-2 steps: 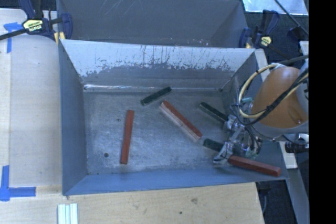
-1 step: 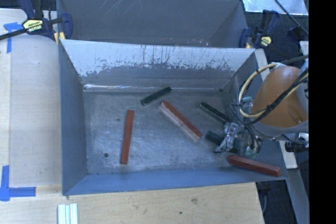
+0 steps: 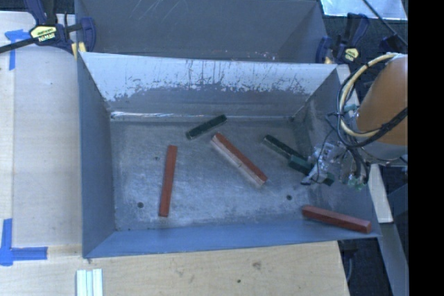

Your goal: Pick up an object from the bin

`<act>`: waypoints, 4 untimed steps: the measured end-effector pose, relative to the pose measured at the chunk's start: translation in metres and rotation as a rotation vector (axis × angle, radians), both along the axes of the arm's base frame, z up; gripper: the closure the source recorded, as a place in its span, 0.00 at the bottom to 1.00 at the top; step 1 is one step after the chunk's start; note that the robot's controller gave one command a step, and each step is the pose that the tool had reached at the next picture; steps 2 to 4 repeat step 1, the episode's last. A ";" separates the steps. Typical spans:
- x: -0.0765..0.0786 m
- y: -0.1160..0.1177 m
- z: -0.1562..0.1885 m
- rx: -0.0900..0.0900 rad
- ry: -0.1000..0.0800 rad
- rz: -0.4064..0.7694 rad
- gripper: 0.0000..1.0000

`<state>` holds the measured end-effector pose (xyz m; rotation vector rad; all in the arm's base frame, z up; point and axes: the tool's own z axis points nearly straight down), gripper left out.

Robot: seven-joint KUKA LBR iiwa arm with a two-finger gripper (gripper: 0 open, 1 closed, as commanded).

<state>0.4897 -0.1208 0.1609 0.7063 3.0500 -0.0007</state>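
The gripper (image 3: 317,170) is hanging low at the right side of the bin (image 3: 96,170), over one end of a dark green stick (image 3: 281,147); whether its claw is wide or narrow cannot be told.

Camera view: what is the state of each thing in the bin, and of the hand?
Hand: low by the right wall; grip cannot be told.
Right green pen: lying flat, one end beside the hand.
Back green pen: lying flat near the back wall.
Tan-and-red bar: lying flat, middle, slanted.
Orange stick: lying flat, left floor, alone.
Dark red bar: resting on the front right slope.
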 end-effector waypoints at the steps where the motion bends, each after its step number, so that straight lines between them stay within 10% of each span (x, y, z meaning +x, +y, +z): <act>1: 0.001 -0.001 0.020 0.001 0.004 0.002 1.00; 4: 0.001 -0.001 0.020 0.001 0.004 0.002 1.00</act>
